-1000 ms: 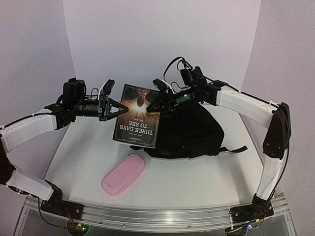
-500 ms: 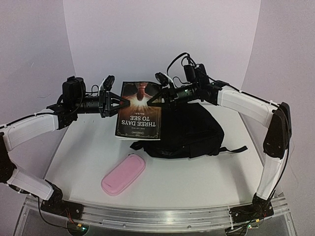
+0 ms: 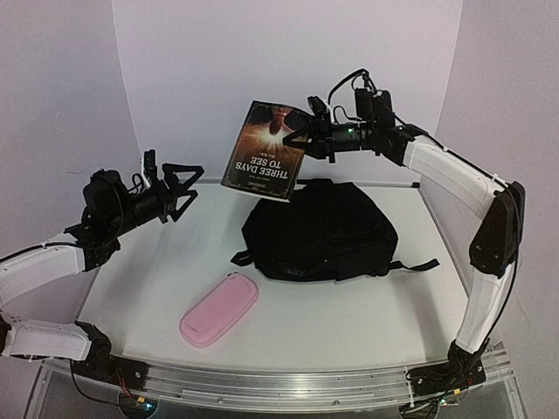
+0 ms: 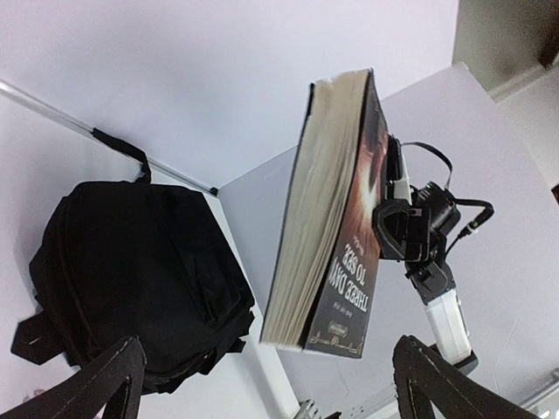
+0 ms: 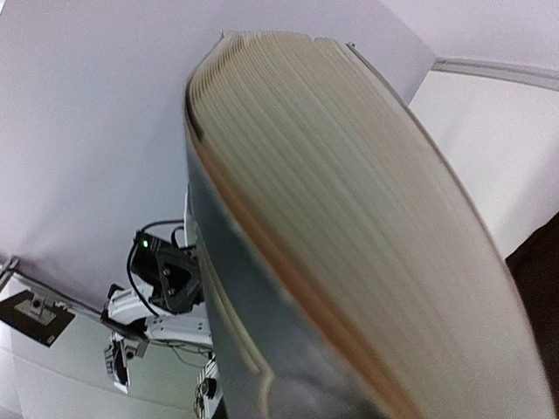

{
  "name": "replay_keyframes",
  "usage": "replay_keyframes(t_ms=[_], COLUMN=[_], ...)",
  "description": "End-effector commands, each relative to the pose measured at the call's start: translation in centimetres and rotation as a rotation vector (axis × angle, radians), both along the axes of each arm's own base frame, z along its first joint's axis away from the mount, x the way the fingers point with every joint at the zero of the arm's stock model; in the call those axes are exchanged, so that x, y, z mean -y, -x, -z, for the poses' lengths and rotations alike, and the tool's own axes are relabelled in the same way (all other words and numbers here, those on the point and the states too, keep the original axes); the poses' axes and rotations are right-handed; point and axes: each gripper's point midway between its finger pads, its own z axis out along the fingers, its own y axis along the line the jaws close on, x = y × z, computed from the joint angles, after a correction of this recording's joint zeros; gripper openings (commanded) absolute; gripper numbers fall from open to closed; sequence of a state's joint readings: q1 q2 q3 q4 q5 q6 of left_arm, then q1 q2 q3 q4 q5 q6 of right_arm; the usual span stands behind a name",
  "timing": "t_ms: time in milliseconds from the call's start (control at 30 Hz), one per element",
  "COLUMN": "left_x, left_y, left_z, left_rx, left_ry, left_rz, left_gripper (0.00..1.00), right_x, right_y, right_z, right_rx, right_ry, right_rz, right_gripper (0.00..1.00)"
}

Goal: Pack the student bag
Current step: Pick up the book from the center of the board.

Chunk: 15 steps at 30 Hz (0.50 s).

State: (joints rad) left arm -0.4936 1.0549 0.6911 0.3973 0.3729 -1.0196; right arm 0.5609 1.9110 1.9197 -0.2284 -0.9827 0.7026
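Overhead view, with both wrist views. The student bag point(image 3: 323, 231) lies flat on the white table point(image 3: 376, 305), zip closed as far as can be seen; one black strap trails from its right side and a loop of strap protrudes at its near-left corner. The right gripper point(image 3: 299, 140) hangs above the bag's far-left corner, jaws narrowed onto the edge of a paperback book point(image 3: 269, 150); the book is clear of the bag, tilted, its dark cover toward the overhead camera with the title "THREE DAYS TO SEE" reading upside down; the right wrist view is filled by its page block. The left gripper point(image 3: 193, 185) sits well to the left of the bag, above the table, jaws spread wide and holding nothing, pointing toward the bag; in its wrist view the book and bag lie ahead between its fingertips. A pink pencil case point(image 3: 219, 308) rests near-left of the bag, apart from it.
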Motion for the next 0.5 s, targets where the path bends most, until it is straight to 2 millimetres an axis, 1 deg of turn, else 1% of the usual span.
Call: replay_keyframes(t_ms=[0,67,133,233,333,467], left_x=[-0.6,-0.2,0.7,2.6,4.0,6.8], left_y=[-0.3,0.1,0.4,0.6,0.4,-0.1], left_z=[-0.5,-0.4,-0.5,-0.5,-0.6,-0.7], left_rx=[0.033,0.056,0.078,0.101,0.124,0.151], left_ry=[0.198,0.232,0.230,0.231,0.267,0.306], left_rz=[-0.049,-0.048,-0.047,-0.028,-0.010,0.030], left_gripper=[1.00,1.00,1.00,1.00,1.00,1.00], right_x=[1.1,1.6,1.8,1.6,1.3,0.9], right_y=[-0.7,-1.5,-2.2,-2.9,-3.4,-3.7], right_z=[-5.7,-6.0,-6.0,-5.8,-5.5,-5.5], right_rx=[0.120,0.138,0.137,0.110,0.074,0.013], right_ry=[-0.086,-0.086,-0.087,-0.100,-0.125,-0.197], right_rz=[0.099,0.130,0.147,0.163,0.171,0.164], right_gripper=[0.00,0.00,0.00,0.00,0.00,0.00])
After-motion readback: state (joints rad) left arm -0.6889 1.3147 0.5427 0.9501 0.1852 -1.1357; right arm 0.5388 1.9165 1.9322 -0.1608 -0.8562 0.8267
